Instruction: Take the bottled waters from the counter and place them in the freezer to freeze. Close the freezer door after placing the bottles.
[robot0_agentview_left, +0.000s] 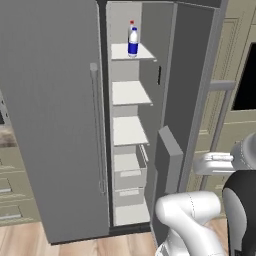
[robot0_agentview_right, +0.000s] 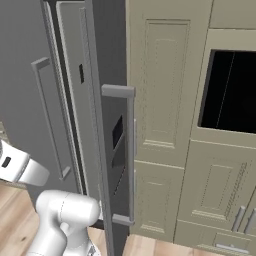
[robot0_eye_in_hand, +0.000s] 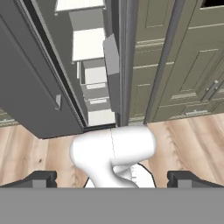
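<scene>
We judge the freezer door rigid and hinged; we push near its bar handle. Our gripper stands fully spread, holding nothing.

Glossy white rounded arm link, elbow-shaped, smooth moulded shell, no cables or screws visible. Dark grey-black cylindrical joint section next to it, with a lighter grey collar above. White wrist segment carries a small dark rectangular mark, possibly a slot. Two small dark blocky finger tips, matte, set wide apart.
</scene>
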